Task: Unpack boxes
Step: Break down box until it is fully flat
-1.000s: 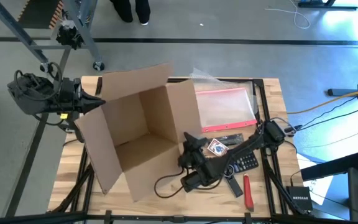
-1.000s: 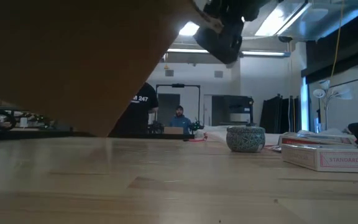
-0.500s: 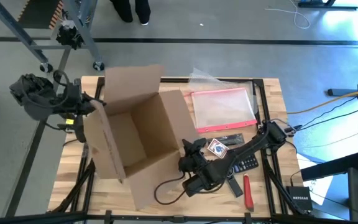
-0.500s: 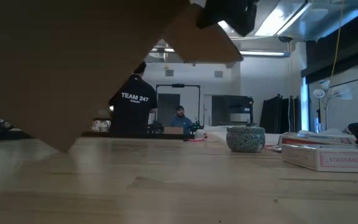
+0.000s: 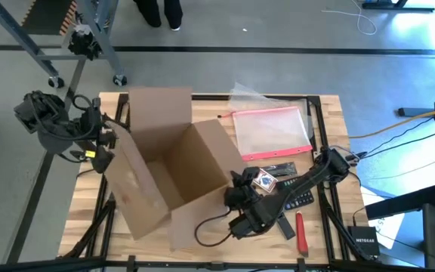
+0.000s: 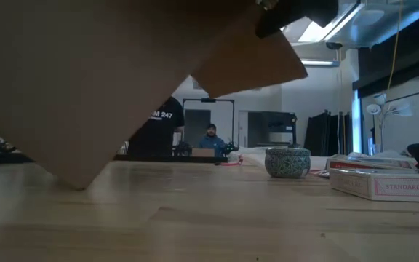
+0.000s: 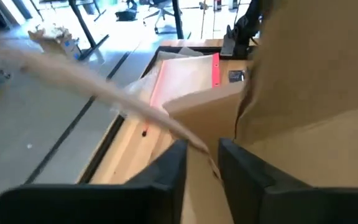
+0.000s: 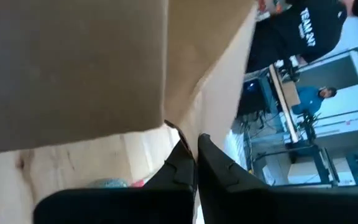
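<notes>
The brown cardboard box [image 5: 168,166] stands tilted on the table's left half with its mouth up and its flaps spread. Its low corner [image 6: 78,185] rests on the tabletop. My left gripper [image 5: 110,141] is at the box's left side. In the left wrist view its fingers [image 7: 173,165] stand apart, open, with a thin cardboard edge [image 7: 199,146] running between them. My right gripper [image 5: 235,183] is at the box's near right corner, shut on cardboard. My right gripper pinches a thin cardboard edge [image 8: 178,132] at the box's near right corner between its two fingers [image 8: 211,163]. It comes from the table's right side, slanting down. That side of the box is held up [image 6: 268,58], and the box tilts down toward the left.
A clear pouch with a pink-red edge [image 5: 270,132] lies at the far right. Near my right arm lie a card pack [image 5: 263,180], a dark keypad [image 5: 299,198], a red tool [image 5: 302,233] and a black cable [image 5: 210,225]. A round tin [image 6: 287,161] and a flat carton [image 6: 384,182] also lie there.
The box has turned about and tipped. Its far flap has swung square to the far edge, and its left side has sunk until a low corner is down on the table. My right gripper has gone slightly toward the table's right edge with the corner it holds.
</notes>
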Controlling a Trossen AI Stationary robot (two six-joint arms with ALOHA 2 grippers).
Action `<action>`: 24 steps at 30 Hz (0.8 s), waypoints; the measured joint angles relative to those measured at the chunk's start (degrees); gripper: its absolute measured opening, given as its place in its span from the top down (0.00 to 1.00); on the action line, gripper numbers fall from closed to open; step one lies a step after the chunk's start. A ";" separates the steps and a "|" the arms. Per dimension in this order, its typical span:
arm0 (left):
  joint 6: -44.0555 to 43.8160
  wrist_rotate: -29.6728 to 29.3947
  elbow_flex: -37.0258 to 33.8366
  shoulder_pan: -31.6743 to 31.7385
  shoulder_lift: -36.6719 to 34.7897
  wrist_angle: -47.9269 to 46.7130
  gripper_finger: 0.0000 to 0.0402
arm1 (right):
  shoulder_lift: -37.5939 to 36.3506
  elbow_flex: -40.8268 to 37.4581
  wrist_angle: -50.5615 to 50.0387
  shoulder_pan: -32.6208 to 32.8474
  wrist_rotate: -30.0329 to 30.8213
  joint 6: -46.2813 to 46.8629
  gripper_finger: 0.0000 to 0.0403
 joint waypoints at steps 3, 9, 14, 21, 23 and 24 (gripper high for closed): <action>1.94 -0.05 2.11 0.02 0.43 0.04 0.70 | -0.01 0.00 -2.53 0.05 -0.71 3.98 1.00; 4.48 -0.33 8.85 0.02 1.65 0.81 0.64 | -2.82 0.00 -3.44 0.03 -3.22 10.01 1.00; 8.21 -2.43 13.75 0.02 2.72 1.00 0.66 | -7.28 0.00 -2.95 -0.08 -5.67 12.06 1.00; 21.69 -1.88 21.03 0.06 5.33 10.25 0.68 | -11.88 0.00 -2.34 -0.53 -7.37 12.51 1.00; 23.11 0.73 22.19 0.06 6.67 9.55 0.68 | -12.52 0.00 -2.48 -1.16 -8.36 12.58 1.00; 23.22 2.02 22.23 0.06 7.27 8.85 0.68 | -12.61 0.00 -2.59 -1.44 -8.72 12.61 1.00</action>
